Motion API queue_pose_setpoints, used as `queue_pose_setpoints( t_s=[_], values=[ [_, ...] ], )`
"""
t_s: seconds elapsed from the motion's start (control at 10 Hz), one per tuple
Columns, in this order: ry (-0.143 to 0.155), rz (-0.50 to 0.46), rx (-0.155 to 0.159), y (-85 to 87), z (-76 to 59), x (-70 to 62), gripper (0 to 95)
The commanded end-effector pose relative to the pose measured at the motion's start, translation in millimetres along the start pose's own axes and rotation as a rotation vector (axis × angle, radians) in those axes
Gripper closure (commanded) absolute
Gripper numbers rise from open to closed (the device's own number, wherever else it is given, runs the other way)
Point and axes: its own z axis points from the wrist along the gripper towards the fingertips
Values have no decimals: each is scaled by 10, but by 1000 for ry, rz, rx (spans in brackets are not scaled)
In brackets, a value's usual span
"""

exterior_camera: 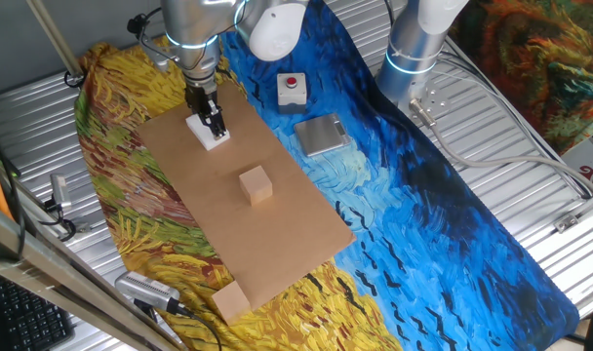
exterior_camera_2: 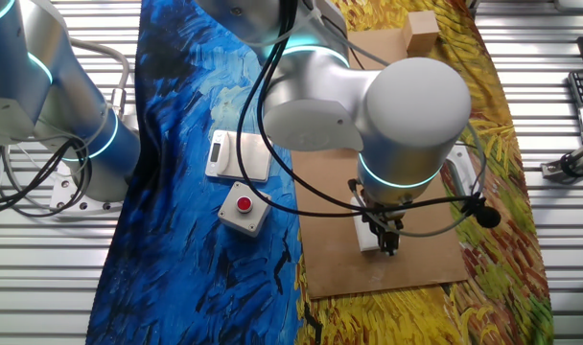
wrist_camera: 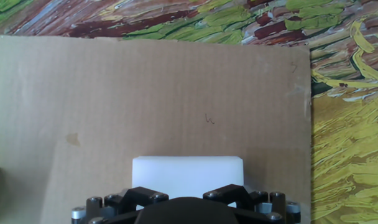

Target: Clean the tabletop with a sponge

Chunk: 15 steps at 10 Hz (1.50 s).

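Observation:
The tabletop (exterior_camera: 277, 229) is a long light-brown cardboard board lying on the painted cloth; it also shows in the other fixed view (exterior_camera_2: 335, 240) and fills the hand view (wrist_camera: 145, 93). The sponge (exterior_camera: 212, 136) is a small white foam block resting on the board near its far end, and it also shows in the other fixed view (exterior_camera_2: 369, 238) and the hand view (wrist_camera: 187, 174). My gripper (exterior_camera: 215, 124) points straight down with its fingers wide open, just above the sponge.
A tan wooden cube (exterior_camera: 256, 184) stands mid-board. A second tan block (exterior_camera: 230, 300) (exterior_camera_2: 422, 31) sits at the board's near end. A white box with a red button (exterior_camera: 293, 89) (exterior_camera_2: 244, 207) and a grey plate (exterior_camera: 321, 135) lie on the blue cloth. A second arm's base (exterior_camera: 414, 49) stands behind.

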Motion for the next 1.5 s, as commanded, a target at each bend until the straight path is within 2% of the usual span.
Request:
queue_pose_setpoints(
  t_s=[0.1, 0.8, 1.5],
  values=[
    [0, -3, 0, -2, 1, 2, 0],
    [-2, -6, -3, -4, 0, -8, 0],
    [-7, -6, -5, -6, 75, -6, 0]
  ],
)
